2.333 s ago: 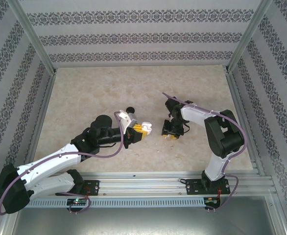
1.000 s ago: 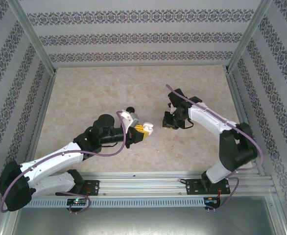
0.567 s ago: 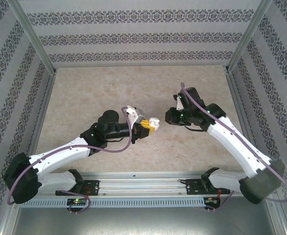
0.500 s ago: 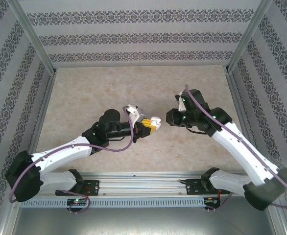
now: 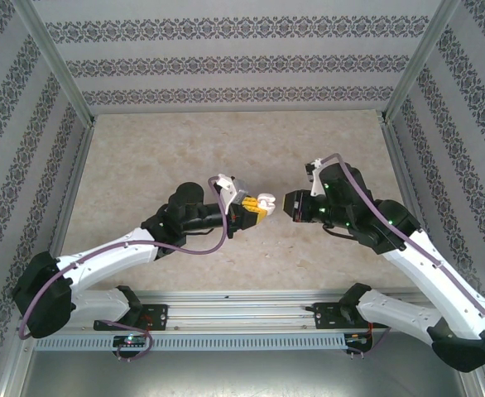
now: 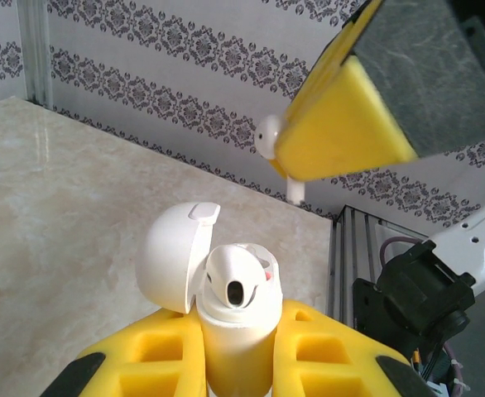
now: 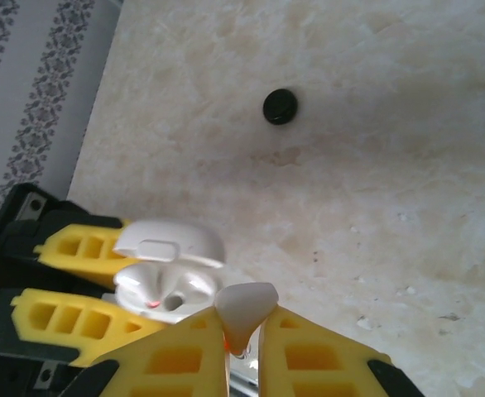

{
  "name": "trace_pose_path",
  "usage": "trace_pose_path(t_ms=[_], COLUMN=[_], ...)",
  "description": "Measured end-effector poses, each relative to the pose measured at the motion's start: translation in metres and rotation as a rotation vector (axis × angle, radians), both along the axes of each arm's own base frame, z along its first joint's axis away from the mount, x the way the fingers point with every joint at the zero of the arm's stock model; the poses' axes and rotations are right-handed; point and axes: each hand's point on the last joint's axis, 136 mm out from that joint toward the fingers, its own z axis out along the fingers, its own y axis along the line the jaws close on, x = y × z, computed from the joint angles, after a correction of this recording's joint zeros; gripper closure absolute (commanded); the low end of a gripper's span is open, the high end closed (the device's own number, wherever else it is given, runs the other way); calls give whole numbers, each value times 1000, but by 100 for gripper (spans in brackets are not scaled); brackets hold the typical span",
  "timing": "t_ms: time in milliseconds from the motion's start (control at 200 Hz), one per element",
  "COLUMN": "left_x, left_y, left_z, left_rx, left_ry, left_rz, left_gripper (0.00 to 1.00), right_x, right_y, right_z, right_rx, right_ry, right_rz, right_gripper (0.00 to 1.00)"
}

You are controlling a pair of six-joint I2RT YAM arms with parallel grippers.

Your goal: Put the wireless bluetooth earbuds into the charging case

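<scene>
Seen from above, the left gripper (image 5: 256,210) is clamped on the small, glossy white, pebble-shaped plastic charging case (image 5: 265,201). It holds the case in the air over the middle of the beige marbled worktop (image 5: 184,149), and the right gripper (image 5: 289,204) faces it just apart.

In the left wrist view, the case stands upright between yellow foam fingers with its lid hinged open.

In the right wrist view, the fingers are shut on a small white plastic earbud (image 7: 244,309) just beside the open case. A small black round disc (image 7: 280,107) lies on the worktop beyond.

The case is probably light, stiff and slippery, so it is best gripped low on the body, clear of the lid.
</scene>
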Motion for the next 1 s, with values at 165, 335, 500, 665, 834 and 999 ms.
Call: trace_pose_path(t_ms=[165,335,500,665,834,999], left_x=[-1,-3,-3,-4,-5,-7], left_y=[1,3,3,4,6,8], left_z=[5,9,10,13,13,12], left_rx=[-9,-16,-18,-32,-37,-39], left_ry=[-10,-16,-18,-31,-36,-34], left_rz=[0,0,0,1,6,8], left_gripper=[100,100,100,100,100,100], right_x=[-6,-3,1,4,8,8], right_y=[16,24,26,26,29,33], right_z=[7,10,8,9,5,6], right_rx=[17,11,3,4,-2,7], right_ry=[-6,-10,-7,-15,-5,-3], right_rz=[36,41,22,7,2,1], right_gripper=[87,87,87,87,87,87])
